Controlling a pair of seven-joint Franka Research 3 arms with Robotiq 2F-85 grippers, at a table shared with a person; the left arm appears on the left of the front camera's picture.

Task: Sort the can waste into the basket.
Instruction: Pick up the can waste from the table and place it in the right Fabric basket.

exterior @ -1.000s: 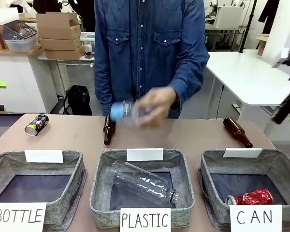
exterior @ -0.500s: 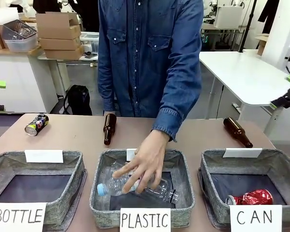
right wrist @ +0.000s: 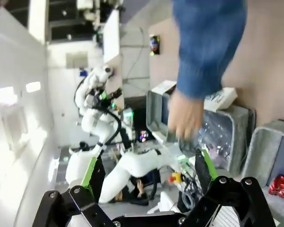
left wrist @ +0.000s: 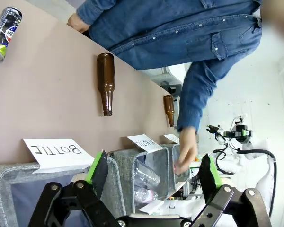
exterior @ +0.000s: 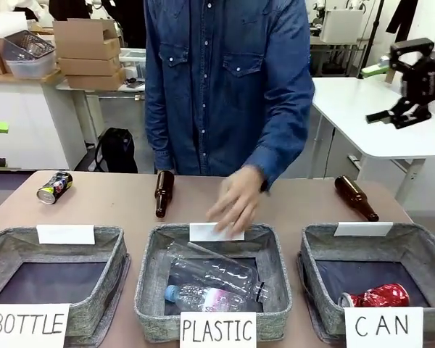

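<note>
This looks like a robotics lab or a workroom. In the upper left of the front view, cardboard boxes (exterior: pixel 90 49) are stacked on a white cabinet (exterior: pixel 25 123), beside a clear plastic bin (exterior: pixel 29 61). A plain white table (exterior: pixel 370 116) stands at the right. A black bag (exterior: pixel 117 151) lies on the floor behind the bench (exterior: pixel 290 203).

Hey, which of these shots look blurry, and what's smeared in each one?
Front view: the person's hand near the grey woven basket signed PLASTIC is motion-smeared; the dark drink can with yellow-green print is crisp. Right wrist view: the whole frame is soft, the blue denim sleeve smeared most. Left wrist view: mostly sharp, the brown glass bottle clear-edged.
</note>
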